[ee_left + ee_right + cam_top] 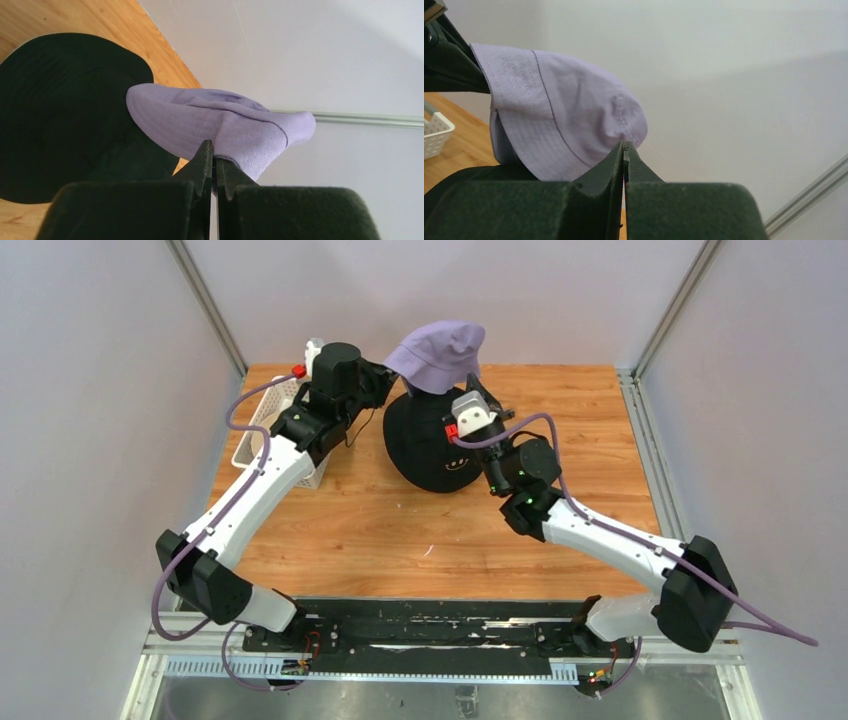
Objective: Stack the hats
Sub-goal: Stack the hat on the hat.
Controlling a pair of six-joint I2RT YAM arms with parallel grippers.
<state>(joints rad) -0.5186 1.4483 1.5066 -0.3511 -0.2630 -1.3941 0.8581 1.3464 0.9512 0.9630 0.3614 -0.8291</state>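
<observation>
Only the left claw [214, 152] is pinched shut on the lavender hat [440, 352]'s brim. It hangs over the black hat [420, 445] on the table [400, 530]. Lowering it on remains.

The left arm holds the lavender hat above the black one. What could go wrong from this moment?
1. The right gripper does not hold the lavender hat yet. The brim may slip out of the left gripper, which holds the hat alone.
2. The hat hangs crumpled from the left gripper, so it may land folded or crooked on the black hat instead of nesting over it.
</observation>
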